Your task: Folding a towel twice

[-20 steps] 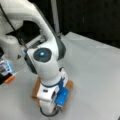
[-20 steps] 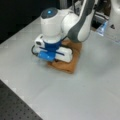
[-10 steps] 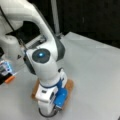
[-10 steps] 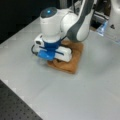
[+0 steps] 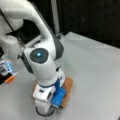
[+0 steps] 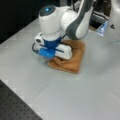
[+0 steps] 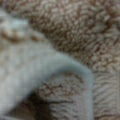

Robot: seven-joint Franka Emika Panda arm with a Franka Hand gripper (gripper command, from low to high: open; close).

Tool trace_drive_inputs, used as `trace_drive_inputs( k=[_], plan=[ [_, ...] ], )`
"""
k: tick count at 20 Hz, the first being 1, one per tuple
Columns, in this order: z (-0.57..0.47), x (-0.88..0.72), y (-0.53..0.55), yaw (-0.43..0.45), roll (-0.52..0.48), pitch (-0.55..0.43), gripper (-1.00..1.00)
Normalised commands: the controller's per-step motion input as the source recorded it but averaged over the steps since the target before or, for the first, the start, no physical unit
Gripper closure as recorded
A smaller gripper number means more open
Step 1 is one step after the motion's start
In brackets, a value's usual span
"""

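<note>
Fingers: hidden in every view, sunk behind the wrist housing and into the cloth; cannot tell whether they are spread, pressed together or pinching. Gripper (image 6: 53, 56) sits low on the orange-brown terry cloth towel (image 6: 73, 60), its white and blue body pressed against the top of the bundle. Same in a front view from the arm's side: gripper (image 5: 50, 106) down at the towel (image 5: 68, 86), most of the cloth covered by the arm.

Wrist view: filled by towel (image 7: 82, 32) pile, looped and nubbly, with a paler rounded fold edge curving across the lower left.

Towel lies as a compact, thick, folded rectangle, layers stacked, one rumpled lobe bulging at the edge nearest a front view's bottom.

It rests flat on the pale grey smooth table (image 6: 82, 95), toward a front view's top. Wide bare tabletop around it on the bottom and right sides. Table's bottom-left edge meets a dark perforated board (image 6: 15, 105).

White jointed robot arm (image 5: 42, 65) rises behind. A small orange and blue object (image 5: 7, 72) sits at a front view's left edge; unclear what.
</note>
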Motion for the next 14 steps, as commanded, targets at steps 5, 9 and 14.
trace_drive_inputs(
  k=[5, 9, 14],
  plan=[
    [0.31, -0.33, -0.03, -0.021, -0.144, 0.11, -1.0],
    [0.14, -0.18, 0.03, 0.016, -0.159, 0.095, -1.0],
    [0.21, -0.16, 0.15, -0.032, -0.133, 0.113, -1.0]
  ],
)
